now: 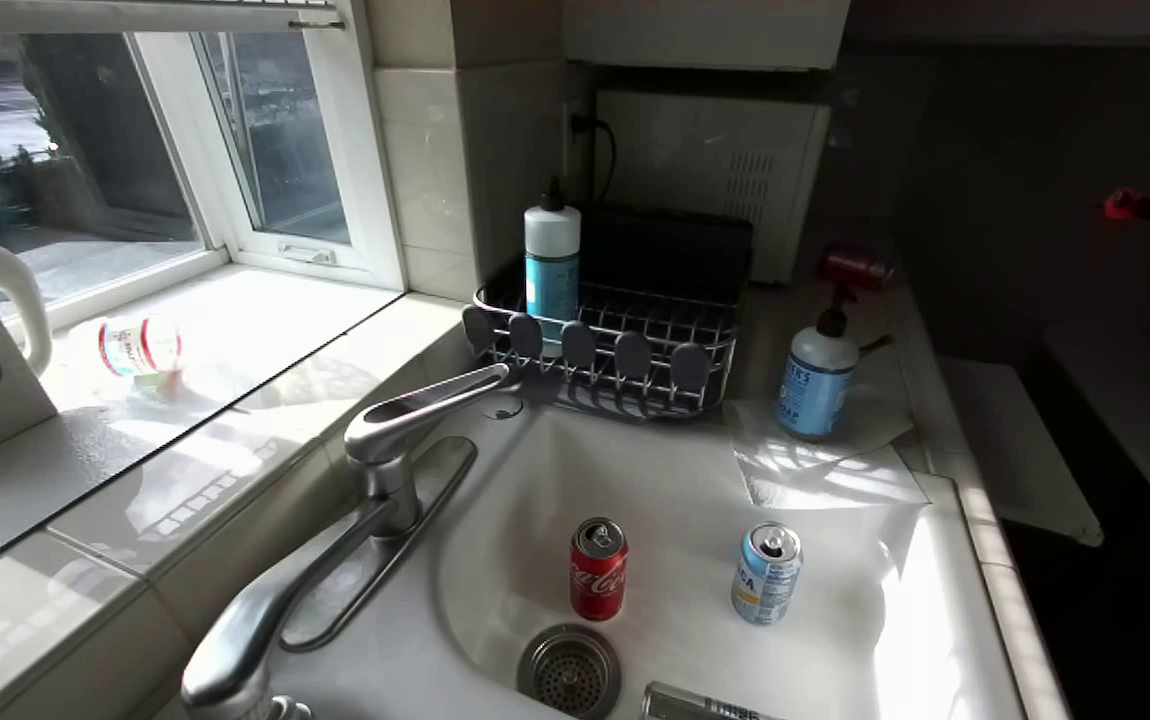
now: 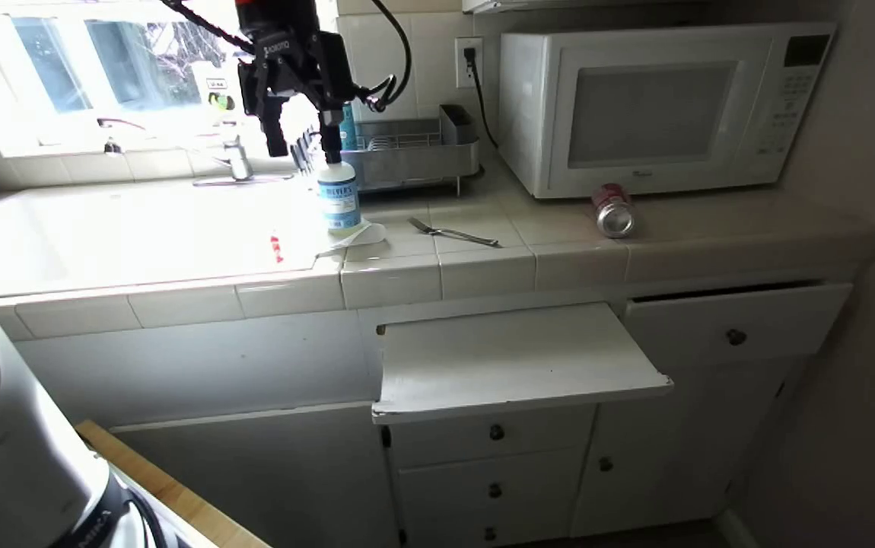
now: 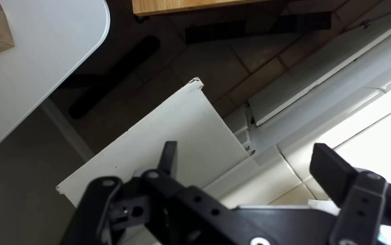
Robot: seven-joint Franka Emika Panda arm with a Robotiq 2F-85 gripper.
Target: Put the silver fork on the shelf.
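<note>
The silver fork (image 2: pixel 453 232) lies on the tiled counter in an exterior view, between the soap bottle and a fallen can. The fork is not visible in the wrist view. The shelf is a white pull-out board (image 2: pixel 513 361) below the counter edge. It also shows in the other exterior view (image 1: pixel 1015 450) and in the wrist view (image 3: pixel 195 126). My gripper (image 2: pixel 304 148) is open and empty, pointing down, above and left of the fork. In the wrist view my gripper (image 3: pixel 245 153) has its fingers wide apart, with the shelf and counter edge behind them.
A soap bottle (image 2: pixel 338 198) stands on the counter close to my gripper in the second exterior view. A dish rack (image 1: pixel 635 300), a microwave (image 2: pixel 658 114) and a fallen red can (image 2: pixel 612 213) are around the fork. The sink (image 1: pixel 665 460) holds several cans beside the faucet (image 1: pixel 390 480).
</note>
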